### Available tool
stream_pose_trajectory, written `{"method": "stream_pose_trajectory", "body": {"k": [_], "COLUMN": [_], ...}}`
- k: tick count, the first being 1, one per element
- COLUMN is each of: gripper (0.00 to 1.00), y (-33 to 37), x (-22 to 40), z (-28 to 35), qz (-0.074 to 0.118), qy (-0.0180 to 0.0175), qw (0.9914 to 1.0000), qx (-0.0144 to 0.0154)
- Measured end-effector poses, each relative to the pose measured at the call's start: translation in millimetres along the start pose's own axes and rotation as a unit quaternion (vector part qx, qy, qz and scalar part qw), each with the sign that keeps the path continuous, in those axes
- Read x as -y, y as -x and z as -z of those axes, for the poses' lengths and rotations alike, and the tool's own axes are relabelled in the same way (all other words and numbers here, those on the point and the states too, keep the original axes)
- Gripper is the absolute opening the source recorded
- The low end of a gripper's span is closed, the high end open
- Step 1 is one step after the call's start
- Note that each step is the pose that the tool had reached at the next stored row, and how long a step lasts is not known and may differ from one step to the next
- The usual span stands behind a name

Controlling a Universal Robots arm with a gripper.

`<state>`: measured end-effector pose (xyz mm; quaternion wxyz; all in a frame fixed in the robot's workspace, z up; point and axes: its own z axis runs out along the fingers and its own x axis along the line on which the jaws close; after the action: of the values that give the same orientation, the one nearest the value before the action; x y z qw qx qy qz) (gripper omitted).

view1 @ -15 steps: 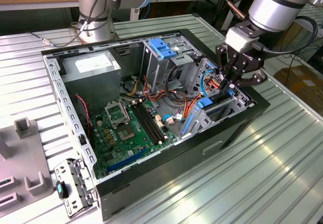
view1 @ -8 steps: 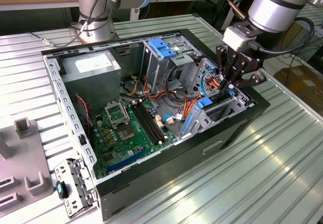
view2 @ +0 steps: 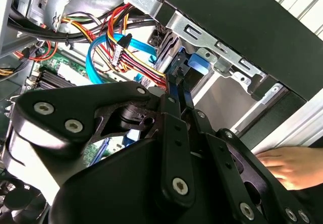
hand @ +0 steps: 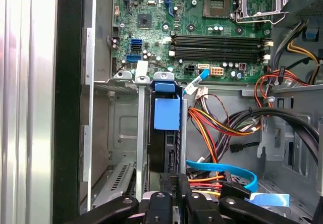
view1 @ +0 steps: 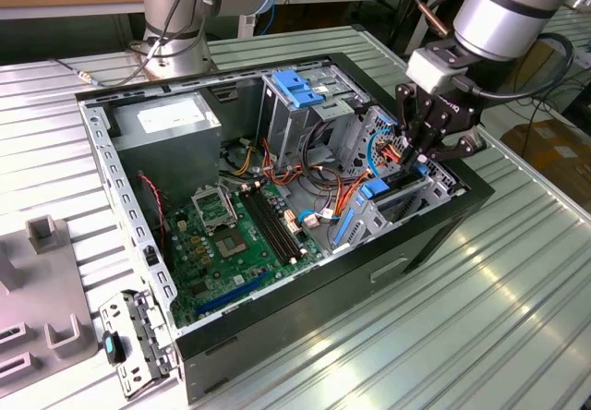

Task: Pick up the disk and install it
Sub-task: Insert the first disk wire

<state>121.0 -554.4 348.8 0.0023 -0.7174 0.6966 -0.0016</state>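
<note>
The disk (view1: 374,189) stands on edge in the metal bay at the case's front corner, on the exterior view's right. Its blue carrier tab (hand: 166,114) faces the motherboard, and its blue edge (view2: 196,62) shows past the fingers. My gripper (view1: 417,159) reaches down into the bay over the disk's far end. In both wrist views the black fingers (view2: 176,90) sit close together, pinching the carrier's thin edge. The gripper (hand: 179,179) hides the part of the disk between them.
Orange, red and blue cables (view2: 118,50) run right beside the bay. The motherboard (view1: 235,235), a grey power-supply box (view1: 171,124) and a tall drive cage with a blue latch (view1: 295,87) fill the case. A person's hand (view2: 282,166) rests outside the case wall. A second arm's base (view1: 175,22) stands behind.
</note>
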Motion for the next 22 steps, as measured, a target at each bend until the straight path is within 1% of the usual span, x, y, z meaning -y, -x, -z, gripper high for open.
{"method": "stream_pose_trajectory", "body": {"k": [22], "gripper": [0.17], "y": [-0.1], "x": [-0.6], "z": [-4.9], "qz": [-0.002], "qy": [0.0000], "qw": [1.00000], "qx": [-0.0001]}}
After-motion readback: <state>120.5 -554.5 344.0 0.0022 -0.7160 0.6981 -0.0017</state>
